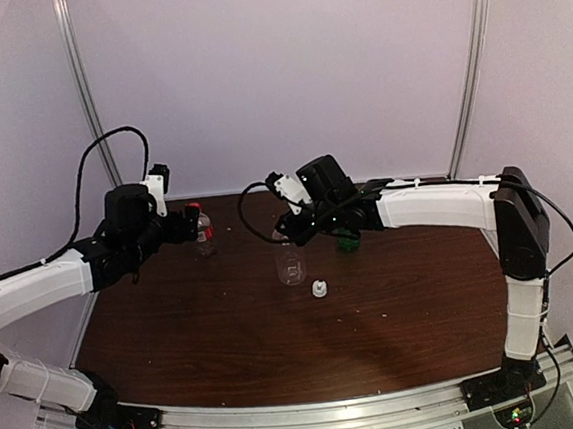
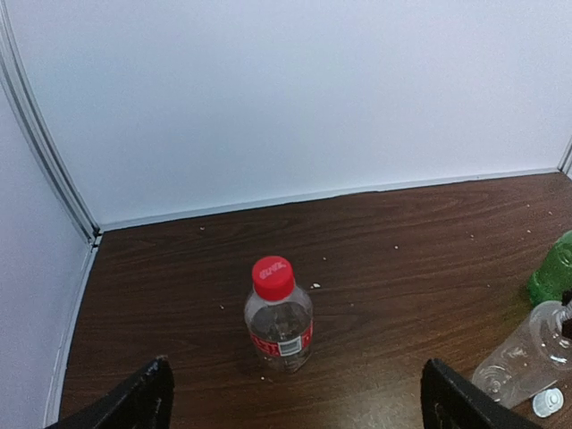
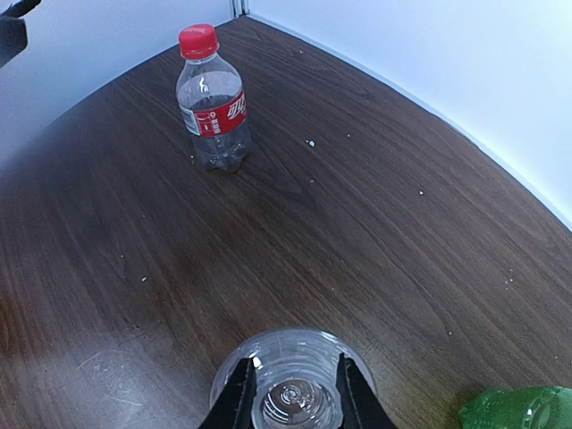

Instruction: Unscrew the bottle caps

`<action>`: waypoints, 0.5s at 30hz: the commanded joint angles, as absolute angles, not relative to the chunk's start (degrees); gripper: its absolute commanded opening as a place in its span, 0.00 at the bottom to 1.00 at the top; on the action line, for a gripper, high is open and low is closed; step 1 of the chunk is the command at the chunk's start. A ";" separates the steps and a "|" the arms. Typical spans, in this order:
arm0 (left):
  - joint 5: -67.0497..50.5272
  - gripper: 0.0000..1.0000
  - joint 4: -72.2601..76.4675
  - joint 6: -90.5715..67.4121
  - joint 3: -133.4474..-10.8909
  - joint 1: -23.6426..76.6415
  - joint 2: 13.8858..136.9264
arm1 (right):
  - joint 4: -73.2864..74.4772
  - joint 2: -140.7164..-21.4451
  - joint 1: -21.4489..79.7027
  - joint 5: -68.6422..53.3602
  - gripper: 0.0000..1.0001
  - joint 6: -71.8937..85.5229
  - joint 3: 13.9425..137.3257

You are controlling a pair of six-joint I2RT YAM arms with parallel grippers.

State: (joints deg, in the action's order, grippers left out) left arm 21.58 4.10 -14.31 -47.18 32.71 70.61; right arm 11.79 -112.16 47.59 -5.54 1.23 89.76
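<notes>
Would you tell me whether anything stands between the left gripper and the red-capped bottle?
Nothing visible does: bare table lies between the open left gripper and the red-capped bottle; the clear bottle and green bottle stand well aside.

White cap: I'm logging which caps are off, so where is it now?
The white cap lies on the table near the middle of the top view, just near-right of the clear bottle, and at bottom right of the left wrist view.

a red cap (image 2: pixel 273 276) tops a clear bottle (image 2: pixel 280 331) with a red label (image 3: pixel 214 116) lettered in white. at its 3 o'clock, a translucent green bottle (image 2: pixel 552 273) and a colourless unlabelled bottle (image 2: pixel 527 353); white cap (image 2: pixel 547 402); dark brown wood-grain table (image 3: pixel 357 232).
</notes>
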 commanded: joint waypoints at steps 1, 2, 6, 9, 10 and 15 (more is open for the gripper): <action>18.49 0.98 5.01 -12.68 -50.66 29.41 72.75 | 12.52 -112.98 47.43 -5.35 0.27 -0.66 90.72; 17.78 0.98 4.82 -12.54 -51.16 28.62 73.48 | 12.55 -112.90 47.40 -5.34 0.30 -0.85 90.73; 14.09 0.97 3.12 -11.47 -54.27 26.11 77.22 | 12.55 -112.28 47.49 -5.65 0.44 -0.73 90.66; 11.92 0.98 2.15 -10.38 -56.46 24.32 80.25 | 12.56 -111.78 47.40 -5.90 0.54 -0.77 90.76; 11.06 0.98 2.11 -9.95 -57.03 23.74 81.20 | 12.63 -111.61 47.39 -6.08 0.57 -0.83 90.74; 7.64 0.97 0.37 -8.18 -61.49 21.69 86.59 | 12.85 -110.26 47.46 -6.89 0.67 -0.66 90.77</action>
State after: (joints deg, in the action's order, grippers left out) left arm 11.81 1.02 -10.90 -56.97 23.20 83.07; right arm 12.34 -112.18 47.59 -6.11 -0.58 89.76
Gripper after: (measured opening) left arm 0.976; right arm 0.641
